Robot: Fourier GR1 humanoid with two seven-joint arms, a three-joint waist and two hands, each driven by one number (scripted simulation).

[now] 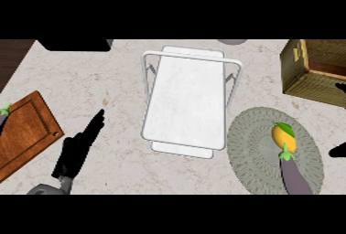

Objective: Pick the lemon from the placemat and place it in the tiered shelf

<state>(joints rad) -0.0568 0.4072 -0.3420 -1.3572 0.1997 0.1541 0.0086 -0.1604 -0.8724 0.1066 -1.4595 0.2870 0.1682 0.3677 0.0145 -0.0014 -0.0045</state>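
Left robot hand was open at the lower left, fingers straight, holding nothing. Right robot hand barely showed at the right edge; its state couldn't be told. Nearby, the lemon sat on the placemat, touching an eggplant. It's probably light, firm and waxy-slick, so best taken across its middle. The tiered shelf stood mid-counter.

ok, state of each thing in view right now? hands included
lemon: on the placemat, no hand on it.
eggplant: lying on the placemat, stem end by the lemon.
tiered shelf: standing left of the placemat, lemon not in it.
left hand: open, fingers straight, holding nothing.
right hand: barely in view at the right edge, state unclear.
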